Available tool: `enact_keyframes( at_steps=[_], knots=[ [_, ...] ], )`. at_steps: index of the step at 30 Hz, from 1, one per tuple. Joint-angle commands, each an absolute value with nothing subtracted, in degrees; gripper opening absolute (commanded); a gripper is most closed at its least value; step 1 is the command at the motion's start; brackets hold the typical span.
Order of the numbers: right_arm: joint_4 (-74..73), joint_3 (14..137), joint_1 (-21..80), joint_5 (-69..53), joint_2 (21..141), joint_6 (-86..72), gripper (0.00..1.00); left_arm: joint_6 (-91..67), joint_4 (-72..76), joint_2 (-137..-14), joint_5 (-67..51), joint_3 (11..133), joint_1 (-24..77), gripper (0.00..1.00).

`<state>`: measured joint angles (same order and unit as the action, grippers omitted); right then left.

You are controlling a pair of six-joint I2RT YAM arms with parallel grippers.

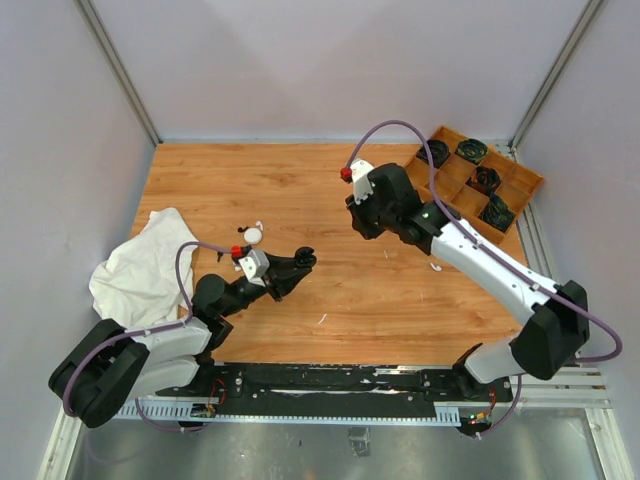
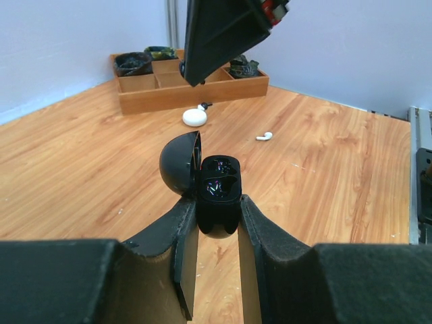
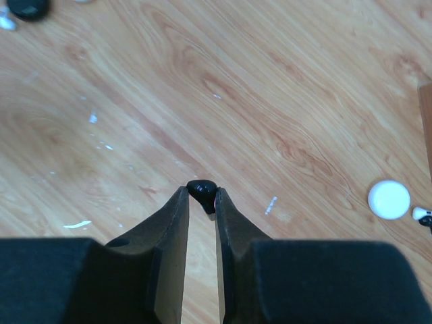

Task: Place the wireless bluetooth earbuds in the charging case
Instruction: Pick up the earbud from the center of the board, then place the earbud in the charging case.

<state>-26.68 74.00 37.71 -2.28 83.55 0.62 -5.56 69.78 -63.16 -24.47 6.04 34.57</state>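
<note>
My left gripper point(image 2: 217, 209) is shut on a black charging case point(image 2: 219, 185), held above the table with its lid point(image 2: 179, 165) hinged open to the left; in the top view it sits at mid-table point(image 1: 303, 259). My right gripper point(image 3: 201, 196) is shut on a small black earbud point(image 3: 202, 190), held above bare wood. In the top view the right gripper point(image 1: 362, 222) is right of and beyond the case. A white earbud point(image 2: 264, 136) lies on the table past the case. A white puck case point(image 2: 195, 116) lies further back.
A wooden compartment tray point(image 1: 530, 185) with dark round items stands at the back right. A crumpled white cloth point(image 1: 140, 265) lies at the left edge. Another white round piece point(image 1: 253, 235) sits by my left wrist. The white puck point(image 3: 389, 199) has a small earbud point(image 3: 424, 214) beside it.
</note>
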Motion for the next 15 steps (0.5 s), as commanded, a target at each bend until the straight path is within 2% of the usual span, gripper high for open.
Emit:
enact_keyframes(
  at_steps=[1, 15],
  knots=[
    [-19.6, 71.2, 41.6, -1.3, 77.9, -2.4, 0.15, -4.1, 76.1, -62.5, -22.8, 4.3, 34.3, 0.0],
    [0.4, 58.8, 52.4, -5.7, 66.1, -6.3, 0.18, -3.0, 81.5, -61.3, -27.4, 2.3, 34.2, 0.0]
  ],
)
